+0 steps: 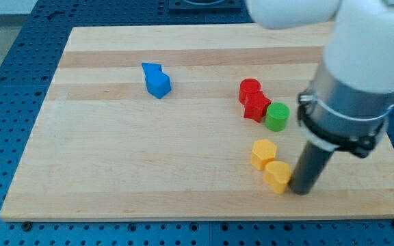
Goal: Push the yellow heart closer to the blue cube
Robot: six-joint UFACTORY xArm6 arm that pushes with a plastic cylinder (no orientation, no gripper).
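My tip (pixel 301 190) touches the yellow heart (pixel 278 175); no claw shows; arm top cropped

Tip (pixel 301 190): touching yellow heart's (pixel 277 175) right side
Yellow hexagon (pixel 263 153): just above-left of heart
Blue cube (pixel 157 81): well apart, upper left

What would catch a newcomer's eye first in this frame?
The big white and grey arm fills the view's right, my tip right beside the yellow heart near the board's bottom edge, on its right. A red, green and yellow cluster sits just left of it, while the blue cube lies against a blue triangle at upper left.
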